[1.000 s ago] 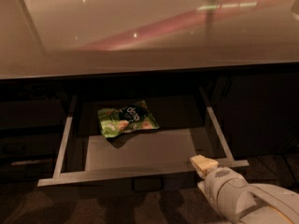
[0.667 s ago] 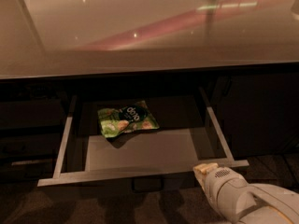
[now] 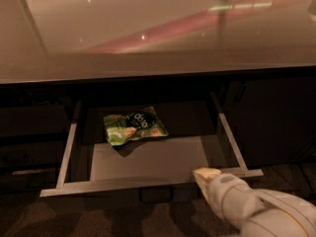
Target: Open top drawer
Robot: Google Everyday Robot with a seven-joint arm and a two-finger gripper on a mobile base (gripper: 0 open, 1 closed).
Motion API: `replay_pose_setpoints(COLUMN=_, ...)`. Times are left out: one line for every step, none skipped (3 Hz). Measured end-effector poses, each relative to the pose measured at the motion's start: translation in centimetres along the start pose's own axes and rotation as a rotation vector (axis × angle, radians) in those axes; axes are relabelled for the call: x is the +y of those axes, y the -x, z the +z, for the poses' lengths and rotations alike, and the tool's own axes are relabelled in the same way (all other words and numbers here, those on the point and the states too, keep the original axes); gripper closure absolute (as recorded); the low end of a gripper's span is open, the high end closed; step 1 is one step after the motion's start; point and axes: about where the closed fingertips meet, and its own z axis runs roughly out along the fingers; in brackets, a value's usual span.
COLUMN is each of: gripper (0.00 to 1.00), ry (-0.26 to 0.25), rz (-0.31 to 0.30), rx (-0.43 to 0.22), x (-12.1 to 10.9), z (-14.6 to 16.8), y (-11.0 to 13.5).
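We are looking down on the top drawer (image 3: 148,185), which is standing pulled well out from under the glossy tabletop (image 3: 158,38) at 12 o'clock.

At 9 o'clock its pale left rail (image 3: 66,152) is lying exposed along most of its length. Just right of that, toward 11 o'clock on the grey drawer floor, a green snack bag (image 3: 134,126) is lying flat near the back, well apart from the front edge. At 6 o'clock, a dark shape that may be the handle (image 3: 157,195) is just showing below the pale front edge. At 3 o'clock the right rail (image 3: 231,141) is showing just as bare as the left.

At 5 o'clock the pincer (image 3: 205,175) is sitting at the front edge, near the right corner, either touching it or just beside it. The pincer is together. The white arm (image 3: 266,214) is trailing off toward the lower right.

We are judging the opening as essentially done. At most, a last short pull and drawing the arm clear are remaining.
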Motion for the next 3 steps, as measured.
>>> replay_pose_setpoints(gripper=1.00, ry=-0.015, rz=0.011, rx=-0.027, x=-0.5, z=0.6, y=0.5)
replay_pose_setpoints(gripper=1.00, ry=-0.131, rz=0.010, rx=-0.075, x=-4.9, z=1.0, y=1.0)
replay_pose_setpoints(gripper=1.00, ry=-0.211, rz=0.043, rx=-0.153, x=-8.8, z=0.2, y=0.4)
